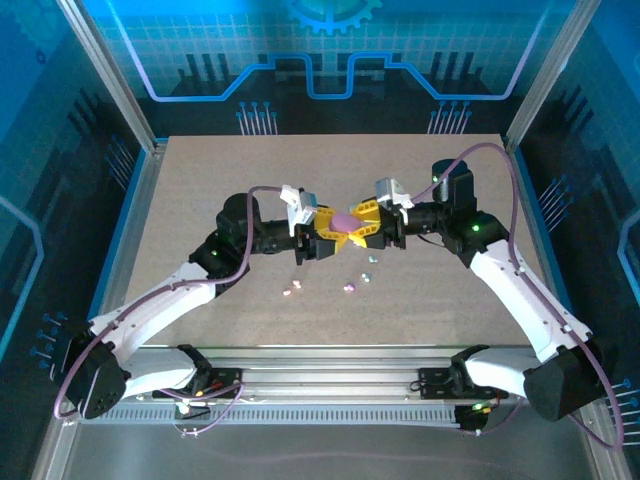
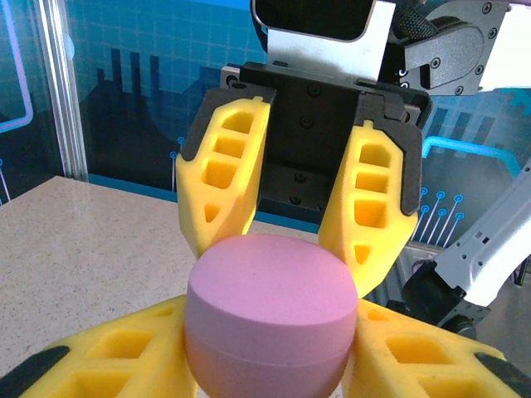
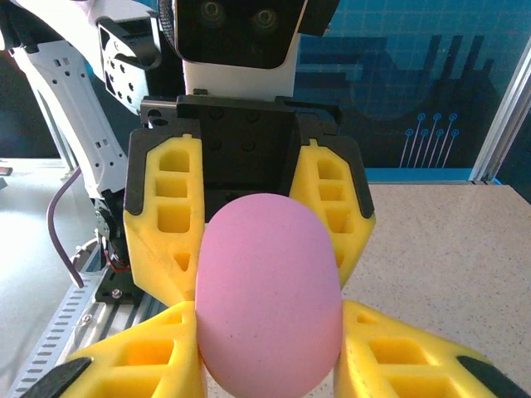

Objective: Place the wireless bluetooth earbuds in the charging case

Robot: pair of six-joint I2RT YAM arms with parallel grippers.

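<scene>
Top external: over the middle of the desk [image 1: 200, 180], tip to tip, left gripper [image 1: 330, 229] and right gripper [image 1: 362, 227], with a pink case [image 1: 345, 221] pinched between them, up off the surface. Nearer the arm bases, loose on the desk, tiny earbuds [image 1: 349, 288], scattered in a short row, apart from the case and from both grippers; too small for sure colours.

Left wrist: at the bottom, left gripper [image 2: 270, 369], yellow fingers [image 2: 108, 356] pressed on both sides of the pink case [image 2: 270, 311], clenched on it. Seam visible, lid down. Opposite, right gripper [image 2: 286, 249], flanking the far end of the case, touching. Speckled desk [image 2: 83, 232] behind, at left.

Right wrist: right gripper [image 3: 270, 369] grasping the pink case [image 3: 270, 298] from both sides, case upright between the fingers [image 3: 133, 365]. Behind, left gripper [image 3: 264, 274] closed against the far half. Desk [image 3: 448, 240] at right.
</scene>
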